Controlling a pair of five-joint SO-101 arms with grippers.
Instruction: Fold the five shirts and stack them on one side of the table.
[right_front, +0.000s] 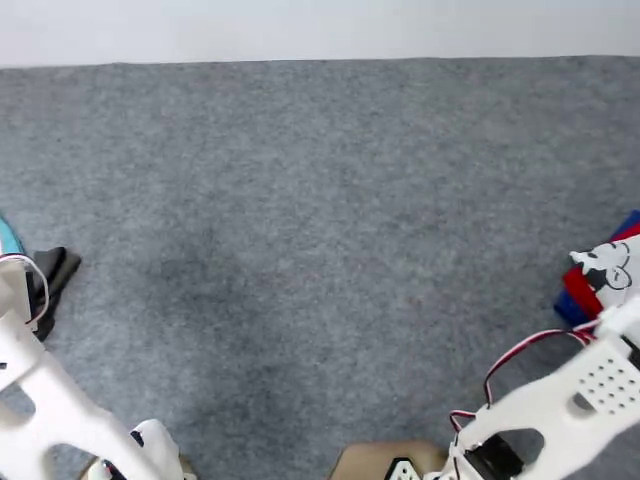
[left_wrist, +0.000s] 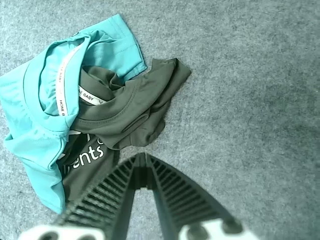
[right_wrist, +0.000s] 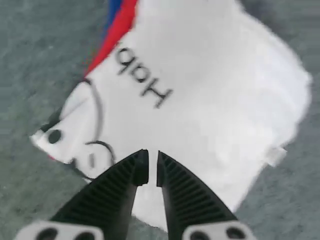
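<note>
A crumpled teal shirt (left_wrist: 30, 100) and a dark grey shirt (left_wrist: 132, 105) lie tangled together on the grey table; in the high view they peek in at the left edge as the dark grey shirt (right_front: 52, 270) and the teal shirt (right_front: 8, 238). My left gripper (left_wrist: 144, 161) hovers just short of the dark shirt, shut and empty. At the right edge a white printed shirt (right_front: 610, 268) lies on a red shirt (right_front: 580, 290) and a blue one (right_front: 625, 225). My right gripper (right_wrist: 148, 159) hangs over the white shirt (right_wrist: 200, 85), shut with nothing in it.
The grey felt table surface (right_front: 320, 220) stretches wide between the two piles. A pale wall borders its far edge (right_front: 320, 60). The left arm (right_front: 40, 400) and right arm (right_front: 575, 395) enter from the near corners, and a tan object (right_front: 380, 460) sits at the near edge.
</note>
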